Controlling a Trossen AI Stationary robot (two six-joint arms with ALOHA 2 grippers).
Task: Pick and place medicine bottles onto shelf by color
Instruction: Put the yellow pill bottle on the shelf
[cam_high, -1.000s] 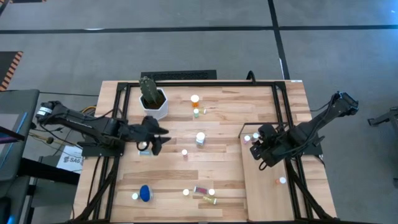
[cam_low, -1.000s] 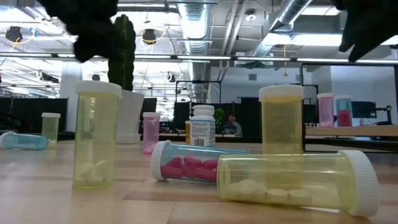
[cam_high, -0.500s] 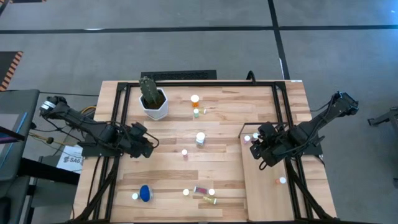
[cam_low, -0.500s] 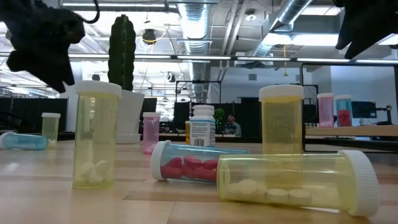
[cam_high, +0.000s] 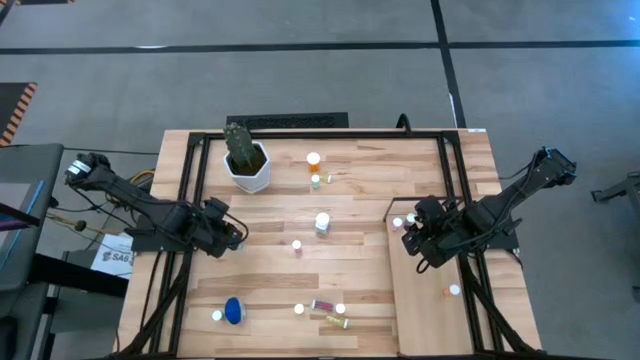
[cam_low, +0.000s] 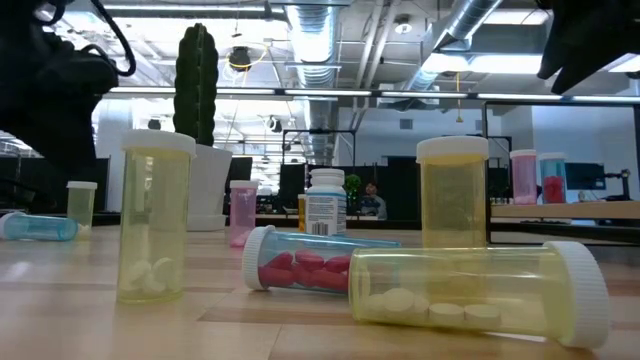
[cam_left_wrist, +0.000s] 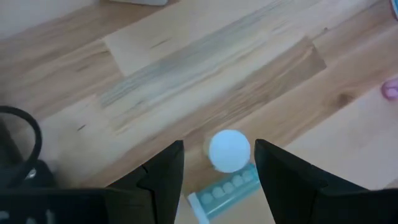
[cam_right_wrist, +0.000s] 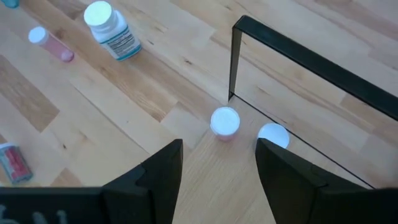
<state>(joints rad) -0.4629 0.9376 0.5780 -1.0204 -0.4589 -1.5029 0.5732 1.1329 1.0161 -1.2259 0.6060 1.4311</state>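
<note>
My left gripper (cam_high: 226, 238) (cam_left_wrist: 219, 146) hangs open near the table's left edge, pointing steeply down. Under it stand a small white-capped bottle (cam_left_wrist: 229, 150) and, lying on its side beside it, a pale blue bottle (cam_left_wrist: 225, 190); the fingers flank the cap from above without touching it. My right gripper (cam_high: 415, 240) (cam_right_wrist: 219, 144) waits open above the shelf's (cam_high: 440, 300) far left corner, over a pink bottle (cam_right_wrist: 224, 121) and a white-capped bottle (cam_right_wrist: 272, 134) that stand upright there. Another capped bottle (cam_high: 453, 290) stands farther along the shelf.
A white pot with a cactus (cam_high: 245, 160) stands at the far left. Bottles dot the table's middle: orange (cam_high: 313, 160), white (cam_high: 322, 222), pink (cam_high: 296, 245). Along the near edge lie a blue one (cam_high: 232, 310), a pink one (cam_high: 322, 305) and a yellow one (cam_high: 335, 321).
My left gripper has drawn back from the table's middle toward its left edge and sunk lower, rolling and tipping until it points steeply down. No bottle has moved.
</note>
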